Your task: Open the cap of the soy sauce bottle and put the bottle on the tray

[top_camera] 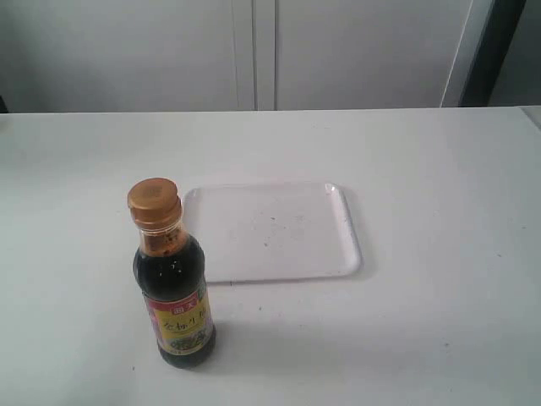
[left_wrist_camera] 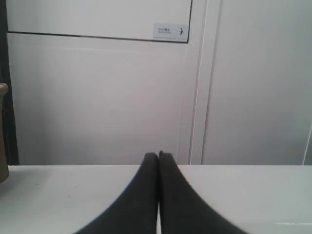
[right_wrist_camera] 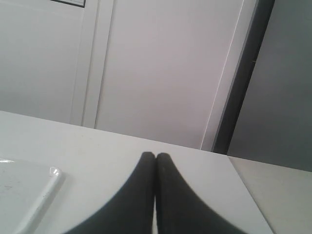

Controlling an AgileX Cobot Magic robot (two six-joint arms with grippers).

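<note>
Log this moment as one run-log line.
bottle: upright on table, beside tray | cap: closed | left gripper: shut, empty | right gripper: shut, empty

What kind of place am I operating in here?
Probably a lab or test bench, not a kitchen: a bare white table, plain white wall panels, and only a soy sauce bottle and tray set out.

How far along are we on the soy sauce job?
Nothing is done. The cap is shut and the soy sauce bottle stands on the table beside the tray, not on it. Nothing is in hand: the left gripper and right gripper are shut and empty. Both steps remain.
</note>
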